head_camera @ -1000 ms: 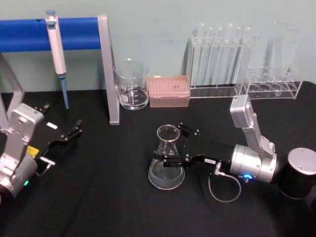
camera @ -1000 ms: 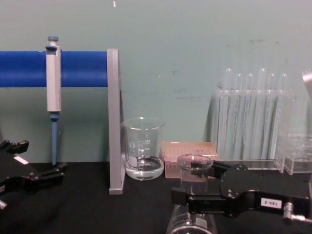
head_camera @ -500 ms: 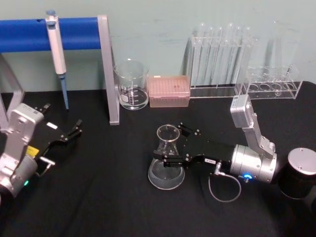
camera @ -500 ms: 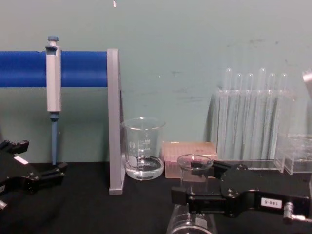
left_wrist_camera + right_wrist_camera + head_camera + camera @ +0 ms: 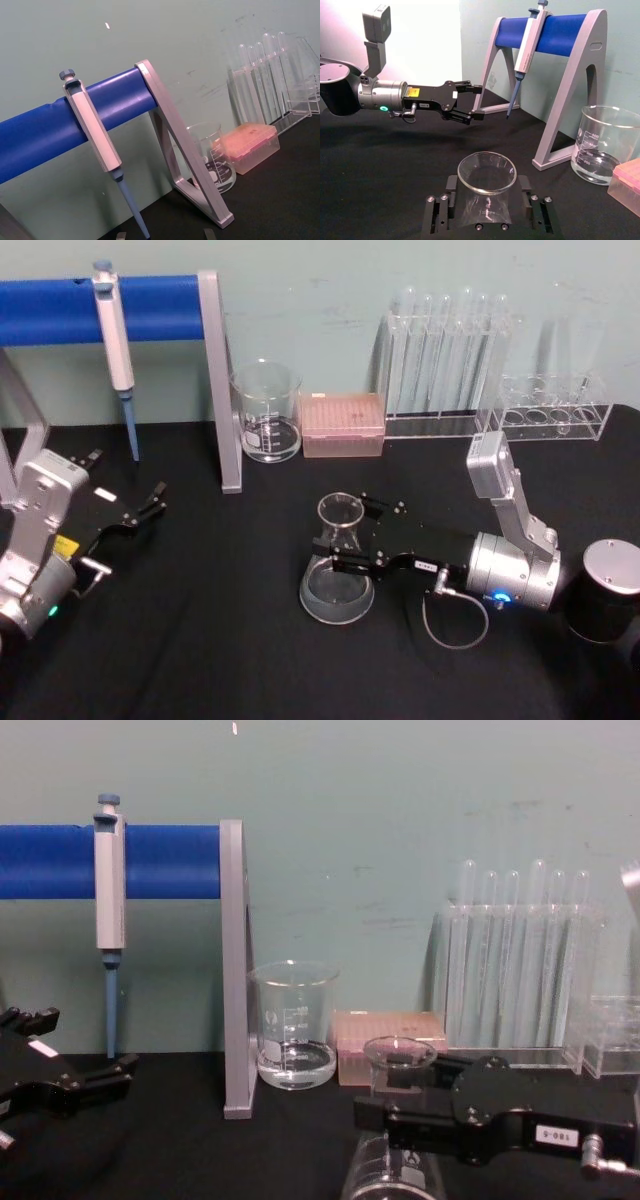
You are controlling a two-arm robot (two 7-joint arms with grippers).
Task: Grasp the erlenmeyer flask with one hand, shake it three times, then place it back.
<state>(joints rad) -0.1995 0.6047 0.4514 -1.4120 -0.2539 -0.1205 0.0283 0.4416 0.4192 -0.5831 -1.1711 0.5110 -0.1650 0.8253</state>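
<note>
The erlenmeyer flask (image 5: pixel 338 592) stands upright on the black table (image 5: pixel 220 640), near the middle. It is clear glass with a flared rim (image 5: pixel 486 172). My right gripper (image 5: pixel 343 533) reaches in from the right, lying low and level, one black finger on each side of the flask's neck but not yet touching it. In the chest view the near finger (image 5: pixel 400 1112) crosses in front of the flask (image 5: pixel 400 1055). My left gripper (image 5: pixel 158 497) is parked at the left, open and empty, also seen across the table as the left gripper (image 5: pixel 479 102).
A blue-barred stand (image 5: pixel 215 380) holds a pipette (image 5: pixel 115 340) at the back left. Beside it are a glass beaker (image 5: pixel 266 412), a pink tip box (image 5: pixel 342 425) and racks of test tubes (image 5: pixel 445 360). A black joint of my right arm shows at the right edge.
The right gripper's fingers have begun to close around the flask's neck. The flask has stayed in place on the table. The left arm has not moved.
</note>
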